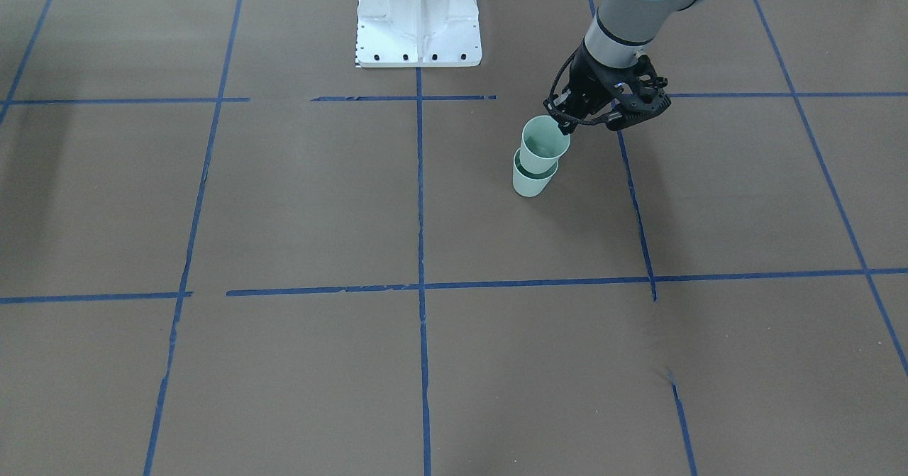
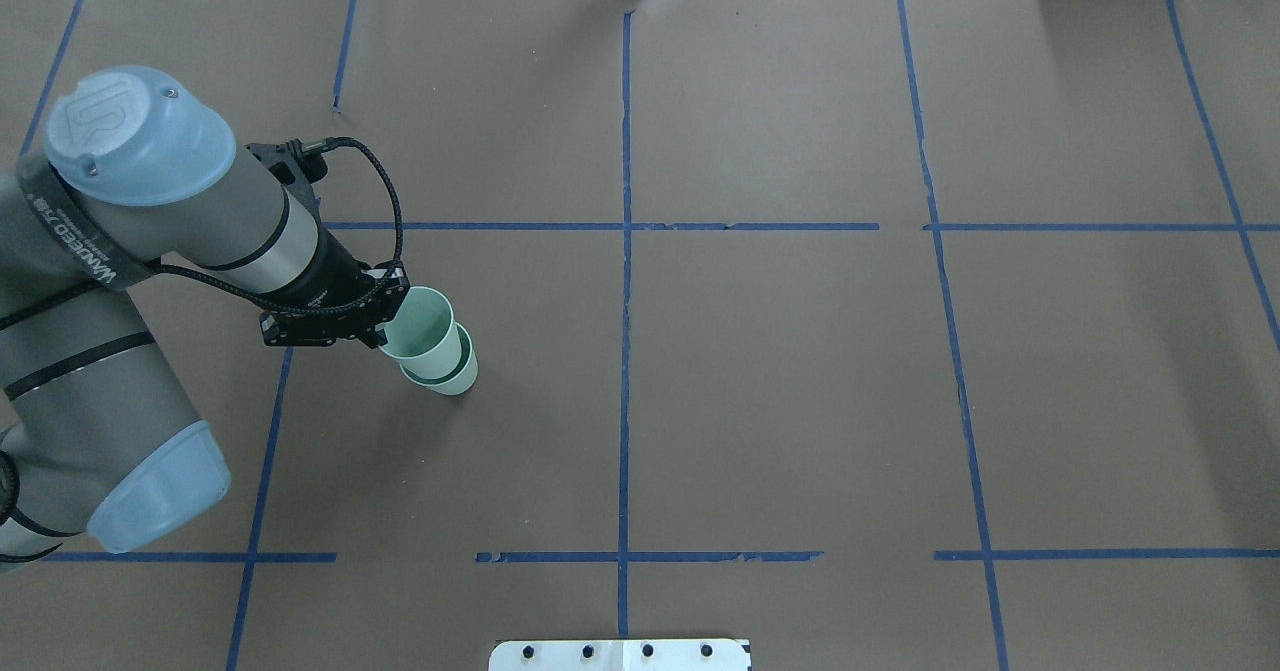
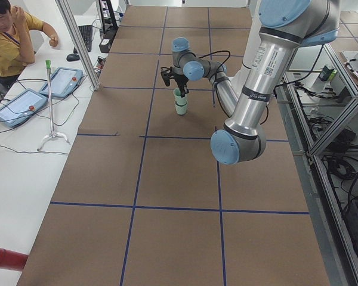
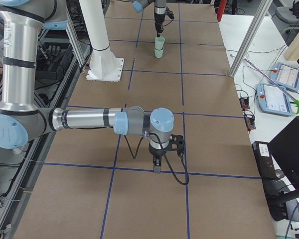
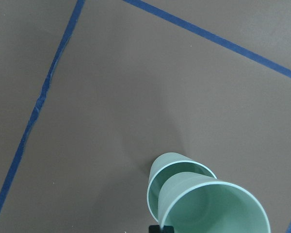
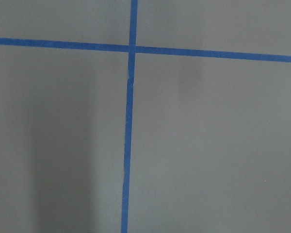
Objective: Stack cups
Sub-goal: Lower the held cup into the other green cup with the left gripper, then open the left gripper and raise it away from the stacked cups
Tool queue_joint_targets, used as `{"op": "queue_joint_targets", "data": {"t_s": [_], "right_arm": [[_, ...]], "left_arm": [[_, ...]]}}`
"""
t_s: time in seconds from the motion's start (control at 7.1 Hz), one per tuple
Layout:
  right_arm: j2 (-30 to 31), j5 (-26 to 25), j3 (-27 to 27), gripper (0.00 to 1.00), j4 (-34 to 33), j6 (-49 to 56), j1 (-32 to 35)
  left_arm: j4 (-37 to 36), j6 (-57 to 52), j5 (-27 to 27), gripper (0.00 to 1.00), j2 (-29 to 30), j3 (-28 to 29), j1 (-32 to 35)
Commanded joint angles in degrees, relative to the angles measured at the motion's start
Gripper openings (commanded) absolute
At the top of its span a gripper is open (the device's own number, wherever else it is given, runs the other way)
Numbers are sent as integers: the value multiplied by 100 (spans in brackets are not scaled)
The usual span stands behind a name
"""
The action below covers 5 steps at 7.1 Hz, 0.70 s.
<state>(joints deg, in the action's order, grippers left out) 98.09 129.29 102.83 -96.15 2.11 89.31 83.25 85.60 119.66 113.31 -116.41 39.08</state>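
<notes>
Upper cup, rim pinched by left fingers, sits tilted and part-nested in lower cup standing on bench; best to level it, press straight down, then release; right fingers: open or closed, cannot tell.

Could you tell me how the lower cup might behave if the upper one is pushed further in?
The lower cup, small and tapered, is probably light and may tip. The upper cup is only partly nested, so it might wedge.
</notes>
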Motion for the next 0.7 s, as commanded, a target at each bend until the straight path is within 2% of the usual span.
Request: {"op": "queue_joint_targets", "data": {"t_s": [0.0,0.14,0.42,0.56], "right_arm": [[0,0,0,100,0,0,-2],[0,0,0,100,0,0,7],[0,0,0,100,0,0,7],[0,0,0,100,0,0,-2]], "left_arm": [[7,63,-178,86,33,4,-6],[16,54,-197,96,34,4,-6],[51,-112,-180,99,8,-57,46],[173,-809,-136,99,-132,-75,195]]}}
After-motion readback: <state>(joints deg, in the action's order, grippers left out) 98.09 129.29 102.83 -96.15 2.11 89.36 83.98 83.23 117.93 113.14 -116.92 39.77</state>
